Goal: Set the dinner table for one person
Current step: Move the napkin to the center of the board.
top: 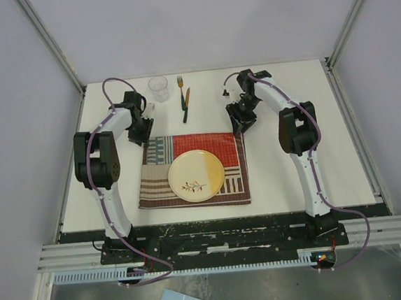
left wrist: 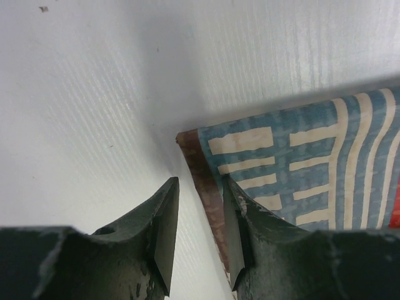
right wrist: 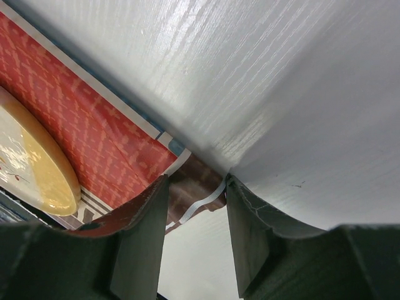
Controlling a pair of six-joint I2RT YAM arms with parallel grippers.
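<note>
- Centrally, seen from above, the dinner table [top: 293, 170] is a large flat white top filling the view between pale walls. It looks hard, rigid and smooth, probably slick enough for cloth to slide on it. It is a surface to set things on, not something to grasp.
- A striped patchwork placemat [top: 214, 145] lies on it toward 6 o'clock, with a cream and yellow plate [top: 196, 175] on top.
- A clear glass [top: 158, 88] stands at 11 o'clock from the plate. A fork [top: 180, 88] and an orange-bladed knife [top: 187, 96] lie at 12 o'clock.
- The left gripper [left wrist: 200, 184] has parted jaws straddling the mat's 10 o'clock corner edge, not clenched.
- The right gripper [right wrist: 195, 181] is likewise released, with the 2 o'clock corner between its fingers.
- The mat looks soft and limp, so the corners seem the best places to pinch it.
</note>
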